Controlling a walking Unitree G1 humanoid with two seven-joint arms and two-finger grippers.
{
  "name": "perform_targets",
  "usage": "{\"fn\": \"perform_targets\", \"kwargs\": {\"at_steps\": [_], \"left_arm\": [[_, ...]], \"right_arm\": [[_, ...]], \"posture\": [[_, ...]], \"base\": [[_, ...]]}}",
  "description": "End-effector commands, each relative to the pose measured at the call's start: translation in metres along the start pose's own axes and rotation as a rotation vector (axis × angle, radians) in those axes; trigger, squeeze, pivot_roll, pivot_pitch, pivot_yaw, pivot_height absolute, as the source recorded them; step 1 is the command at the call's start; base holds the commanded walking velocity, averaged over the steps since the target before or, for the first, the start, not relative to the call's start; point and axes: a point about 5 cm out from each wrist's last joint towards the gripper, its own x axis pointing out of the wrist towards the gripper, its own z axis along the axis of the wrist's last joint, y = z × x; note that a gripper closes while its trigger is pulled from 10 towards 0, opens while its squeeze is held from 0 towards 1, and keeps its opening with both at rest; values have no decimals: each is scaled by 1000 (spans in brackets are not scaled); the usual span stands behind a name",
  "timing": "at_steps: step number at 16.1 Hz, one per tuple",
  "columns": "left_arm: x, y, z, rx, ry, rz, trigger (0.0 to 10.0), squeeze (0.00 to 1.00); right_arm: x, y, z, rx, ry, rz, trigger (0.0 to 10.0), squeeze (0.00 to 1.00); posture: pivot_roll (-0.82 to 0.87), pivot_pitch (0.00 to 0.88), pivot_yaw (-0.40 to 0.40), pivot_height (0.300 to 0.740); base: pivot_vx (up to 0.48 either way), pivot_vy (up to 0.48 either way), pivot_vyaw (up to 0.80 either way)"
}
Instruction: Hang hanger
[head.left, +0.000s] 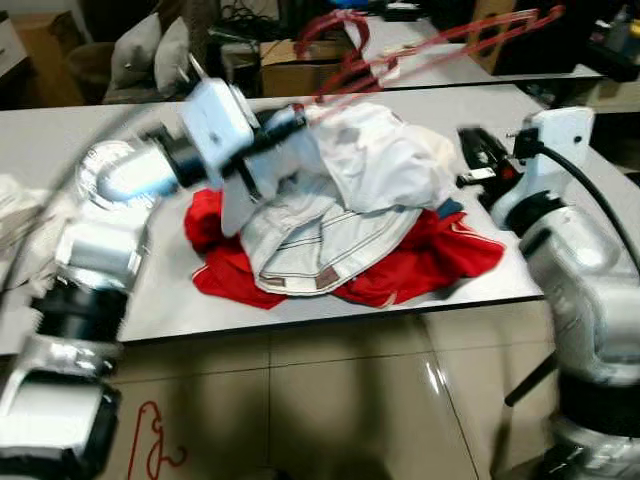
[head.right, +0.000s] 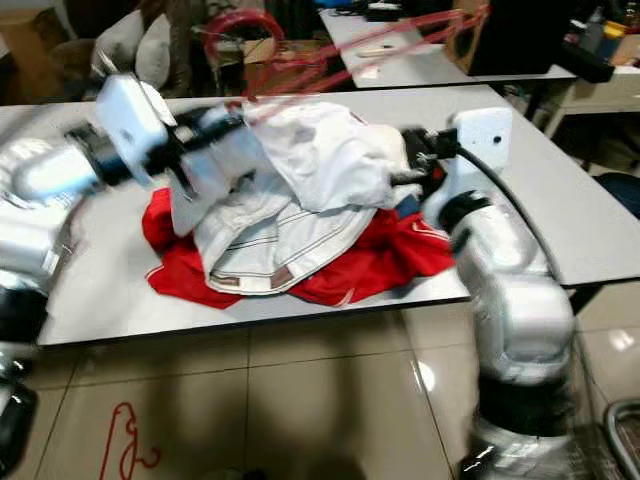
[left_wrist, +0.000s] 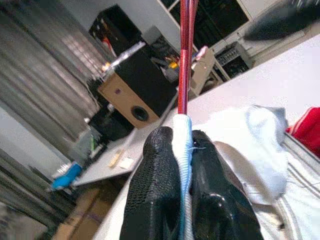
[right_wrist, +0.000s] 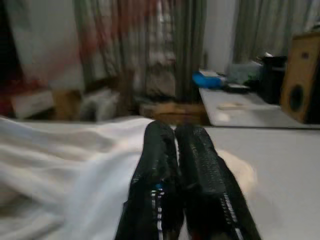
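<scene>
Left end effector (left_wrist: 183, 150) pinches white garment (head.left: 370, 160) and red hanger (head.left: 420, 45) above the table (head.left: 180, 300) near its front edge; right end effector (right_wrist: 175, 145) is closed beside the garment.

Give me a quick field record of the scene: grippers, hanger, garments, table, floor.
left gripper: shut on white garment and red hanger, raised over the table
right gripper: shut, at the white garment's right side
red hanger: lifted, blurred
white garment: partly lifted, draped over red garment
red garment: flat on white table
floor: second red hanger lying there
</scene>
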Motion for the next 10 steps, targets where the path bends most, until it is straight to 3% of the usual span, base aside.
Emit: {"fn": "perform_targets", "kwargs": {"at_steps": [1,3,7,10], "left_arm": [[0,-2,-3,1,33,36,0,0],[4,-6,-1,-37,26,89,0,0],[3,-9,10,-63,-10,132,0,0],[-4,-11,4,-60,40,151,0,0]], "right_arm": [[-1,15,-12,47,23,0,10000,1000],[3,30,-28,73,55,-13,10000,1000],[32,47,-43,-28,105,-36,10000,1000],[48,64,-52,-98,122,18,10000,1000]], "posture": [[-55,0,68,740],[-49,8,68,740],[-38,29,50,740],[-26,32,37,740]], "base": [[0,0,0],[0,0,0],[0,0,0],[0,0,0]]}}
